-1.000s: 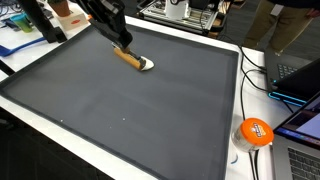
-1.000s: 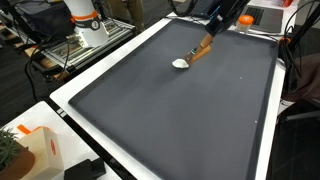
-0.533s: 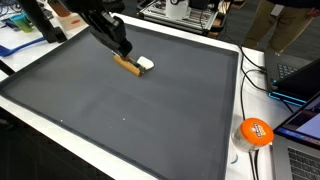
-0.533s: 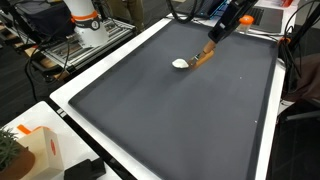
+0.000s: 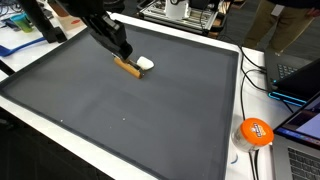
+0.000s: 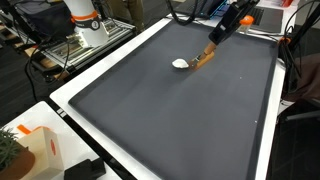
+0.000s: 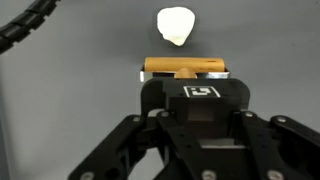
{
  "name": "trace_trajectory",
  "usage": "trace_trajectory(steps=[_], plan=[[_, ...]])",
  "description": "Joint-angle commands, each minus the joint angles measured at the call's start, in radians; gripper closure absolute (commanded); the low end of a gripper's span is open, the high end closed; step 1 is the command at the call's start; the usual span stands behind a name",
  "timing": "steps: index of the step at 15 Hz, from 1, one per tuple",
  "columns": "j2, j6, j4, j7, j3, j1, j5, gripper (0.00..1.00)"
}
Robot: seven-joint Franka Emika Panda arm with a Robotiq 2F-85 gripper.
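A small wooden roller (image 5: 127,67) is held above the dark mat, and a separate white lump rests on the mat (image 5: 130,110) near its far edge. My gripper (image 5: 121,54) is shut on the handle, coming down at a slant. In an exterior view the white lump (image 6: 180,63) touches the mat and the roller (image 6: 203,55) rises toward the gripper (image 6: 213,42). In the wrist view the gripper (image 7: 186,82) fills the lower half, with the wooden roller (image 7: 185,66) crosswise just past it and the white lump (image 7: 175,25) beyond.
The mat lies in a white-rimmed table (image 5: 236,110). An orange round object (image 5: 254,131) and laptops (image 5: 300,80) sit beside that rim. The robot base (image 6: 88,25) stands at one corner, and a white box (image 6: 35,150) sits near another.
In the first half second the gripper shifted slightly with the tool, and the roller turned a little above the mat. Since then nothing has moved.
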Motion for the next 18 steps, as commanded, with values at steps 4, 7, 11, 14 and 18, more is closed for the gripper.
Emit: trace_trajectory(steps=[4, 7, 11, 14, 18], plan=[[0.005, -0.013, 0.033, 0.030, 0.012, -0.019, 0.033, 0.78], [-0.035, -0.018, 0.017, 0.044, 0.013, -0.033, 0.050, 0.78], [-0.083, -0.043, -0.007, 0.079, 0.007, -0.047, 0.064, 0.78], [-0.113, -0.045, -0.024, 0.145, 0.015, -0.054, 0.097, 0.78], [-0.155, -0.024, -0.032, 0.245, 0.019, -0.047, 0.140, 0.78]])
